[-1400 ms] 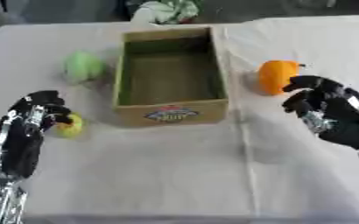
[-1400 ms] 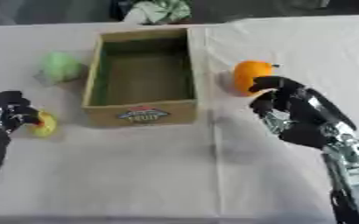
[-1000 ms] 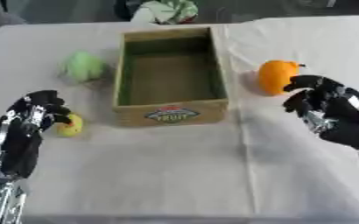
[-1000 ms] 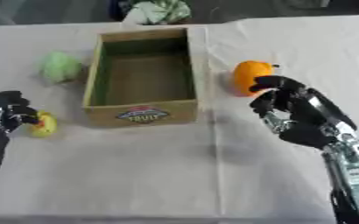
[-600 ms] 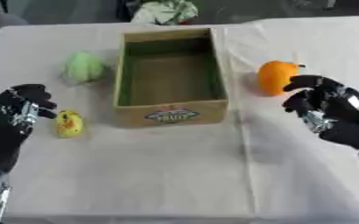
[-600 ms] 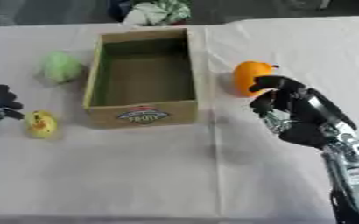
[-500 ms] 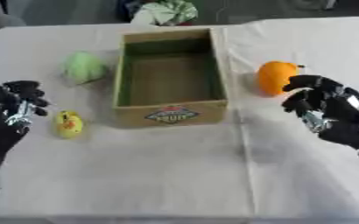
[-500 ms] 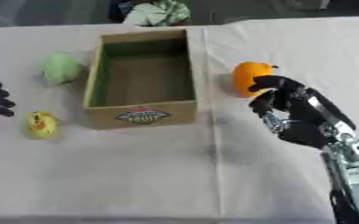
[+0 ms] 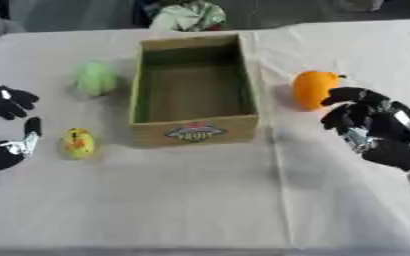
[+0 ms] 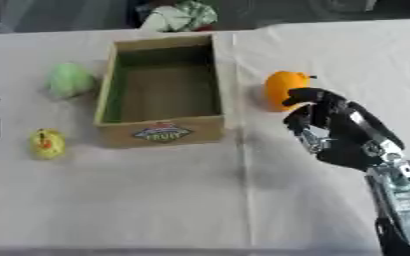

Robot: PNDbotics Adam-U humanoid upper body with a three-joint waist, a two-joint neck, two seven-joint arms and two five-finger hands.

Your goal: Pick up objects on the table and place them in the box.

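Note:
An open cardboard box with a green lining stands upright in the middle of the table, nothing inside it. A pale green round object lies to its left. A small yellow object lies nearer, at the box's front left. An orange fruit sits right of the box. My right hand hovers just in front of the orange, fingers curled, holding nothing. My left hand is at the left edge, left of the yellow object and apart from it, fingers spread.
A white cloth covers the table, with a fold line running toward me from the box's front right corner. A crumpled green and white bundle lies beyond the table's far edge.
My left hand has drawn back to the left, away from the yellow object it was near, and opened. The yellow object stays on the cloth. The right hand has barely moved.

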